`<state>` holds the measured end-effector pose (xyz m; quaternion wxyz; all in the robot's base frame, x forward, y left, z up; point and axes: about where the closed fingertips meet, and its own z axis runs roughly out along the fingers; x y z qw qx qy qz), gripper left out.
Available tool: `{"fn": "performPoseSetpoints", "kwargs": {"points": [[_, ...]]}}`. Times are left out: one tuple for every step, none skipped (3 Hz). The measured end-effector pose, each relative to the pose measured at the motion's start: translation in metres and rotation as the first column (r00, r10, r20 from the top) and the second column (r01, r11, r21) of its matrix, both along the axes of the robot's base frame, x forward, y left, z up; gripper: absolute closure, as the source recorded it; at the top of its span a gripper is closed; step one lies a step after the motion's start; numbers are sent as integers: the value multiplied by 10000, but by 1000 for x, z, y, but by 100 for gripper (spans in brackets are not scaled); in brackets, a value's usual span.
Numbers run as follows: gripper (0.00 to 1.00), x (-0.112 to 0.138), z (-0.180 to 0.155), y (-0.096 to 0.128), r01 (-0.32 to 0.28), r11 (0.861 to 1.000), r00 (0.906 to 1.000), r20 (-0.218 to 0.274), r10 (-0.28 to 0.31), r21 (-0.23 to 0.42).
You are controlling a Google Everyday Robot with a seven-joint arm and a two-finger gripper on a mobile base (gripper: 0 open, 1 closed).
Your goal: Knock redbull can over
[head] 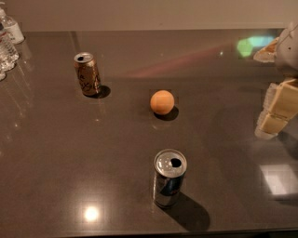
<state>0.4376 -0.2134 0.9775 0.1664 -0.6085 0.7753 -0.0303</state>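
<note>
Slim blue-and-silver metal redbull can [169, 179] is seen upright near the dark table's [223, 153] front edge; cream gripper [274, 114] is held at the right edge, fully open.

I'm looking at break-room or kitchen-type spot: dark polished countertop [56, 153] reflecting overhead lights, water bottles [7, 42] standing at 10 o'clock, pale wall [149, 14] running along 12. Gripper [272, 116] hanging at 3 o'clock.

- Two cans: one redbull can [169, 179], one brown-gold can [87, 74]
- One orange ball [162, 102]
- At least two plastic bottles [10, 30], far left
- One gripper [277, 109], at the right edge
</note>
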Motion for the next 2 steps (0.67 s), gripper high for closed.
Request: {"fn": "performPoseSetpoints", "kwargs": {"points": [[0, -7, -7, 15, -505, 9975, 9987, -72, 509, 490], [0, -22, -20, 41, -1220, 9846, 9922, -109, 1243, 1251]]}}
